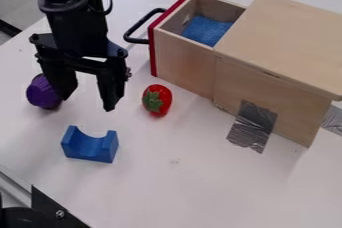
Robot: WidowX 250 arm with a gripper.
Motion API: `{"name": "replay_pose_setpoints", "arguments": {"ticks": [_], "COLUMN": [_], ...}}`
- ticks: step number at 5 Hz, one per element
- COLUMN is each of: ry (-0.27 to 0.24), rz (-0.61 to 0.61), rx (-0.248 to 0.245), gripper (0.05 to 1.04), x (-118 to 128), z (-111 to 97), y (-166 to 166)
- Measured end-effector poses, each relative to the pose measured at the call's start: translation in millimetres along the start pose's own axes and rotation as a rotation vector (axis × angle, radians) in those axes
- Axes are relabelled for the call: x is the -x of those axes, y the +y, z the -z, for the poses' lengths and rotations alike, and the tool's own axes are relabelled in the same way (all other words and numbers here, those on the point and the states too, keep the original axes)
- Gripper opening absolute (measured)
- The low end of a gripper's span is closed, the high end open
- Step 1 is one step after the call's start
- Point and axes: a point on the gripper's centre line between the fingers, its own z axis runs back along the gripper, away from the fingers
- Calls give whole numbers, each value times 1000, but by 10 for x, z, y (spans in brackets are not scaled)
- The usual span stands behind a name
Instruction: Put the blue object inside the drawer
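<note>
The black gripper [88,103] hangs over the left part of the table, its two fingers spread apart with nothing between them. Below it in the view lies the blue object [89,145], a block with a curved notch facing up, apart from the gripper. The wooden drawer [184,56] with a red front edge and black handle is pulled out of its box at the upper middle. A blue sponge-like piece [206,30] lies inside the drawer.
A red strawberry [157,100] lies between the gripper and the wooden box [280,47]. A purple object [44,93] is at the left, partly behind a finger. Grey tape [252,126] holds the box's side to the white table [200,187].
</note>
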Motion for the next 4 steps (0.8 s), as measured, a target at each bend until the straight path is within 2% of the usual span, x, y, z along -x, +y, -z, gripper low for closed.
{"name": "replay_pose_setpoints", "arguments": {"ticks": [1, 3, 4], "ry": [15, -48, -37], "rz": [-3, -139, -201], "rx": [4, 41, 38], "gripper": [997, 997, 997], "x": [28, -34, -39], "z": [33, 107, 236], "y": [-5, -25, 58]}}
